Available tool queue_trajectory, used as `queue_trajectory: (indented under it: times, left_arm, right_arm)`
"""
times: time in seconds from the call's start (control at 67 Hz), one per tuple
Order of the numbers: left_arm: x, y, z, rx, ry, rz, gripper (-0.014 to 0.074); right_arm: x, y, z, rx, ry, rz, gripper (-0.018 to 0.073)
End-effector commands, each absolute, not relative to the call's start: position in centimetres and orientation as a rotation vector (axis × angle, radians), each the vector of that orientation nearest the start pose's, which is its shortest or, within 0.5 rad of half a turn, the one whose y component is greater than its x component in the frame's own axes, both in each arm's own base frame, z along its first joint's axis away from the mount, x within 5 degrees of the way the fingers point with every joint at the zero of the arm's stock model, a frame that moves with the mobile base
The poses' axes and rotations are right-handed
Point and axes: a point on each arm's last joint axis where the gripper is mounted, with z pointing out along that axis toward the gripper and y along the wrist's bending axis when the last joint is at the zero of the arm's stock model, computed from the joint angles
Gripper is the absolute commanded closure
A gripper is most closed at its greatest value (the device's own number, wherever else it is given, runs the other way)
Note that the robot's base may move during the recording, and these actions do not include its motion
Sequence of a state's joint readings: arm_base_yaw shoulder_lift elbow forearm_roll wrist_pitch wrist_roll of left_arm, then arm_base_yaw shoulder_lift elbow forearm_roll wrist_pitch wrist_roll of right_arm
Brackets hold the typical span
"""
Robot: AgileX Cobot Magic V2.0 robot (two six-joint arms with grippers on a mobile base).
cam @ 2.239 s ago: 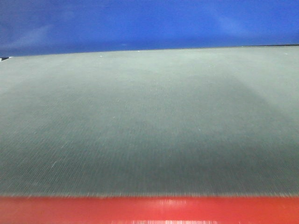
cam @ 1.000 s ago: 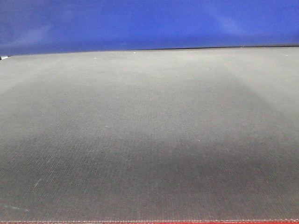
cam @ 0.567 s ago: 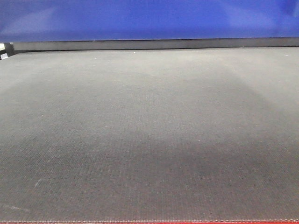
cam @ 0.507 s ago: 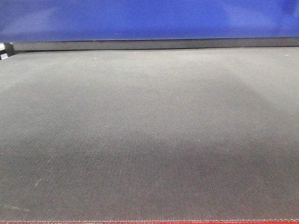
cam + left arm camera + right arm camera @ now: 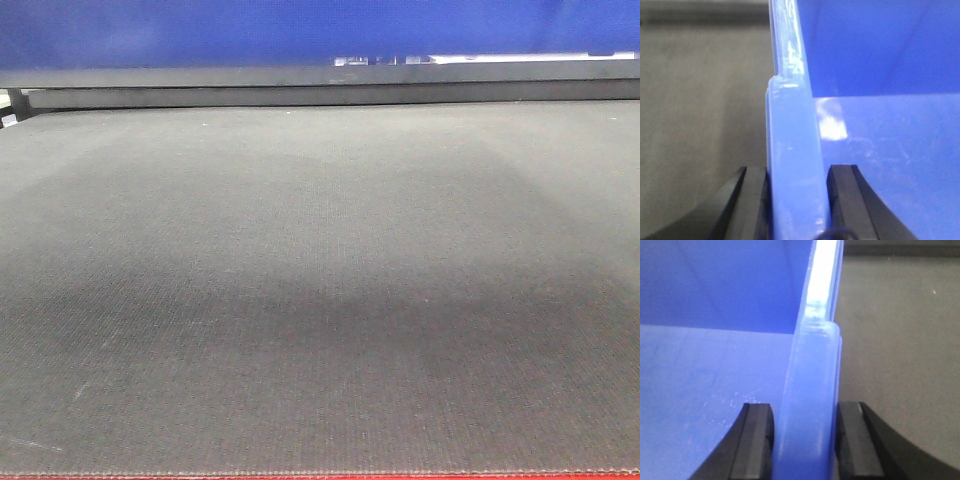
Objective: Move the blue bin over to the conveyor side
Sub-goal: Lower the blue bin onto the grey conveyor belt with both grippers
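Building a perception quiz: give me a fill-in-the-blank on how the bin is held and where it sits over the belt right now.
1. The left gripper is shut on the ____ of the blue bin.
2. The right gripper clamps the same bin, so it is held by ____ arms.
3. In the front view, the bin's underside shows along the ____ edge of the picture.
4. The grey conveyor belt has a thin ____ front edge.

Missing words: rim; two; top; red
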State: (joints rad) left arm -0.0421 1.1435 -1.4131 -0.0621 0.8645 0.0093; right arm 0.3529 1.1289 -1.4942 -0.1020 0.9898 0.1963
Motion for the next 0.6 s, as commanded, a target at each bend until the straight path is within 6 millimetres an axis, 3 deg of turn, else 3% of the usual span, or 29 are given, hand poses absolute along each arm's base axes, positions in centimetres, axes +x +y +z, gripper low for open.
queue_trajectory:
  times: [0.0, 0.313, 0.582]
  left_arm:
    - [24.4, -1.6, 46.1, 0.049, 2.031, -0.104, 0.0605]
    - [31.3, -1.9, 39.9, 0.046, 2.256, -0.104, 0.0605]
    - [34.1, -2.0, 36.3, 0.044, 2.359, -0.100, 0.0571]
  right_arm:
    - [22.2, 7.3, 48.6, -0.206, 1.969, 0.201, 0.0629]
    - [30.2, 10.3, 41.7, -0.249, 2.203, 0.148, 0.0629]
    - [32.8, 11.3, 38.6, -0.264, 2.275, 0.131, 0.0626]
